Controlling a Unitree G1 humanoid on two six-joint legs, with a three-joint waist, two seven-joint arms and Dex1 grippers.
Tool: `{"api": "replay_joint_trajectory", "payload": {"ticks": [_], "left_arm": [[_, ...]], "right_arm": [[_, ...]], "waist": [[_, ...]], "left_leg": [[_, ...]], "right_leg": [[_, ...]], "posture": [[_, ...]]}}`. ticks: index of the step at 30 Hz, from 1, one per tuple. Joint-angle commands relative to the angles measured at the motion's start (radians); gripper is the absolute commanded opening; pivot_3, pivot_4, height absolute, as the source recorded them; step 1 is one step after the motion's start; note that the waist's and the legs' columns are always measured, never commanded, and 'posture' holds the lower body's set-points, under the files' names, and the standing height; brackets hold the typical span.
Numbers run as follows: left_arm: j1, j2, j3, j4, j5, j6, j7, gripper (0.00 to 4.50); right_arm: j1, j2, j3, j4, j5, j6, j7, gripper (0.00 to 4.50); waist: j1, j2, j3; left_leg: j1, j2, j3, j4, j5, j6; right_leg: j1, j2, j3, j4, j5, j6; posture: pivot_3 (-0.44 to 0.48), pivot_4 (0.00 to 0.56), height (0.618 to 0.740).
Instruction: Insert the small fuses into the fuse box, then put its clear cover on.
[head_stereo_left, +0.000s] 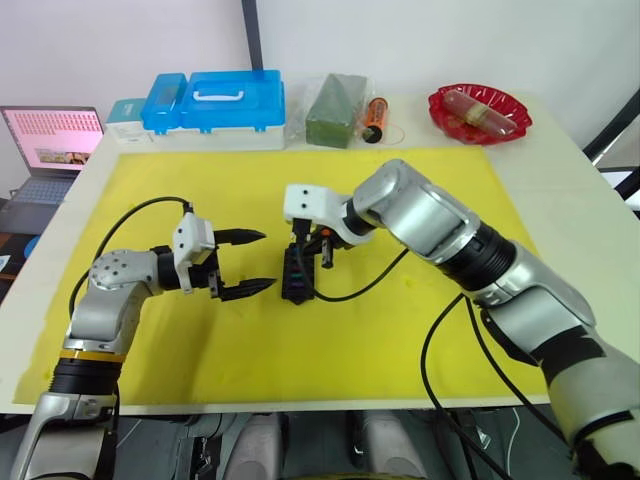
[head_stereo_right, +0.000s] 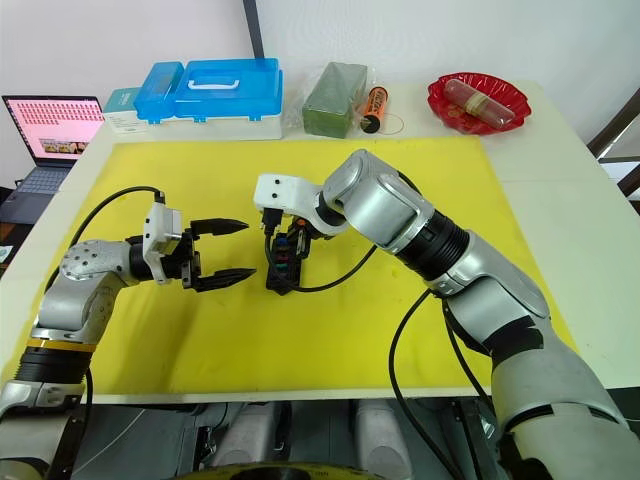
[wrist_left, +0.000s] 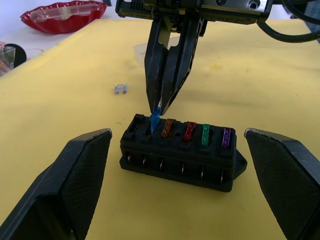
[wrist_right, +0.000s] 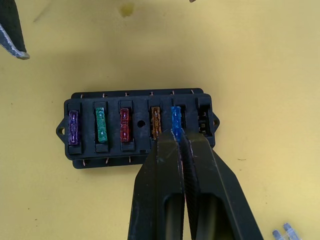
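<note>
Five of the six slots in the fuse box (wrist_left: 178, 152) carry a fuse, and the fifth, a blue fuse (wrist_left: 154, 120), is not yet seated. Going left to right across the yellow mat (head_stereo_left: 400, 330), the left gripper (head_stereo_left: 245, 263) hovers just beside the box, its jaws spread wide and holding nothing, the black textured pads framing the block from its side. The box lies near the mat's middle, a matte black moulded plastic block with mounting ears at each end, its long axis running roughly away from the robot, so the slot row runs the same way. The right gripper (wrist_left: 161, 107) stands directly over it, jaws clenched on the blue fuse, tips pointing down at a slant into the second slot from the far end. The fuse stands upright, proud of its seated neighbours: tan, red, green and purple translucent chips, flush in their sockets. The end slot beside it is empty. The coming push looks to be straight down, along the fuse's own blades, with the right arm plainly the nearer. A small grey fuse (wrist_left: 120, 89) lies loose on the mat near the box. Beyond the right gripper's jaws, something that looks like the clear cover (wrist_left: 140, 50) lies on the mat. Along the far edge of the tabletop (head_stereo_left: 560, 190) stand a blue-lidded case (head_stereo_left: 228, 100) and a red dish (head_stereo_left: 480, 112).
</note>
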Motion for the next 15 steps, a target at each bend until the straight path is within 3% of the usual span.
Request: {"api": "replay_joint_trajectory", "payload": {"ticks": [1, 15], "left_arm": [[-0.023, 0.003, 0.013, -0.008, -0.003, -0.016, -0.004, 4.5], [-0.021, 0.004, 0.014, -0.011, -0.002, -0.013, -0.004, 4.5]], "right_arm": [[-0.031, 0.012, -0.041, -0.01, -0.007, -0.008, 0.001, 0.03], [-0.037, 0.019, -0.046, 0.007, -0.005, -0.014, 0.005, 0.03]], "waist": [[0.0, 0.0, 0.0], [0.0, 0.0, 0.0]], "left_leg": [[0.0, 0.0, 0.0, 0.0, 0.0, 0.0], [0.0, 0.0, 0.0, 0.0, 0.0, 0.0]], "right_leg": [[0.0, 0.0, 0.0, 0.0, 0.0, 0.0], [0.0, 0.0, 0.0, 0.0, 0.0, 0.0]], "posture": [[0.0, 0.15, 0.74], [0.0, 0.15, 0.74]]}}
